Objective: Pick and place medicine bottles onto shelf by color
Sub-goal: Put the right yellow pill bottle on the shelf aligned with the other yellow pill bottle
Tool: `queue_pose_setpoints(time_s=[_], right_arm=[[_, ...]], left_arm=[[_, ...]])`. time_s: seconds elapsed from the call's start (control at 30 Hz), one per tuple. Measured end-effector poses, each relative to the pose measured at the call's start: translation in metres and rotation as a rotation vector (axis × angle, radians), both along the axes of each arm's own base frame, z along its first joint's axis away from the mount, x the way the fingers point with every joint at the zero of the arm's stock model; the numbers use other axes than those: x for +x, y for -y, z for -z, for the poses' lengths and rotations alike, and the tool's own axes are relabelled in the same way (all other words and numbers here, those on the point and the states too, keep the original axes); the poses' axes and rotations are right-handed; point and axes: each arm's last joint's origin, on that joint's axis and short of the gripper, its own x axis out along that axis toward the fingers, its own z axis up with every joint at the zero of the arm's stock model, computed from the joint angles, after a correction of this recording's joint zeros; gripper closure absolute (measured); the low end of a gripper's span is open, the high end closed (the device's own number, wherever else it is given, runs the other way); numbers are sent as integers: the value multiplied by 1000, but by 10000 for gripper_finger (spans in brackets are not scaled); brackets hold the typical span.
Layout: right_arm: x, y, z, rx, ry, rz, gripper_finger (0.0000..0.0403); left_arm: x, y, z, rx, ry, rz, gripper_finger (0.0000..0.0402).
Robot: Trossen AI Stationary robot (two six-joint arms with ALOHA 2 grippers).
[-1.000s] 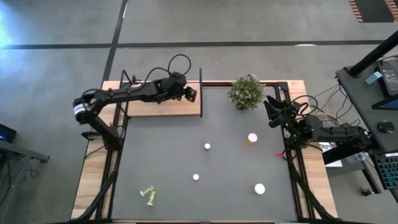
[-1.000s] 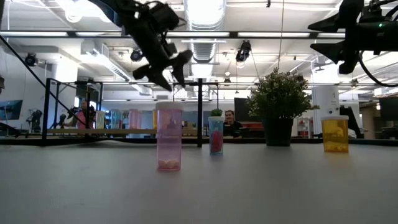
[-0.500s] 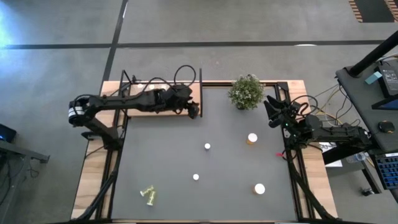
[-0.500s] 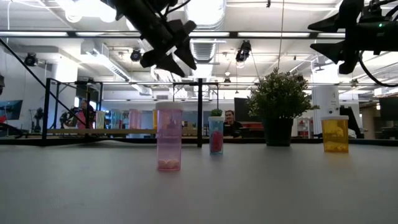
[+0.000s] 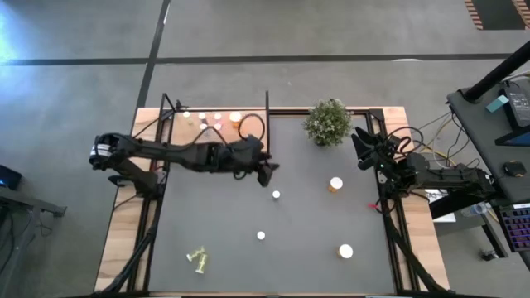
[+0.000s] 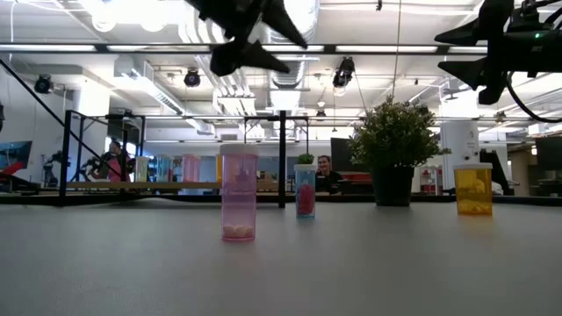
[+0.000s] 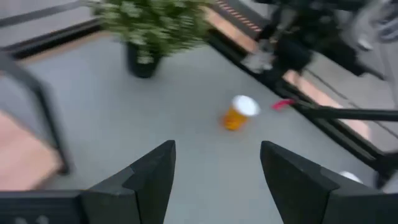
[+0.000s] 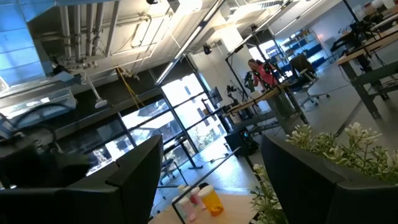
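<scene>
My left gripper (image 5: 270, 172) hangs open and empty above the table, just in front of the shelf (image 5: 190, 131), where several white-capped medicine bottles (image 5: 218, 117) stand along the far edge. On the table stand two small bottles (image 5: 276, 195) (image 5: 261, 236) and two larger orange ones (image 5: 335, 184) (image 5: 345, 251). Yellow-green bottles (image 5: 197, 259) lie near the front left. In the left wrist view an orange bottle (image 7: 238, 113) shows far off between the open fingers. My right gripper (image 5: 361, 137) waits open at the table's right edge.
A bushy potted plant (image 5: 328, 122) stands at the table's far edge, right of the shelf's black posts. In the low view a pink bottle (image 6: 239, 193) and a smaller one (image 6: 305, 191) stand in front. A person sits in the room behind.
My left gripper has swung from above the shelf toward the table's near edge and a little right, out over the dark tabletop, rising slightly and staying open. The bottles on the shelf, covered by the arm before, now show.
</scene>
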Motion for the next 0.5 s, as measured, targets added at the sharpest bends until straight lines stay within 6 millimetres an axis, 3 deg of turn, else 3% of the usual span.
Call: queue_pose_setpoints(time_s=[0.3,0.5], right_arm=[[0,0,0,0,0,0,142],[0,0,0,0,1,0,142]], left_arm=[[19,56,21,-33,39,-30,182],[30,75,49,44,-25,-28,182]])
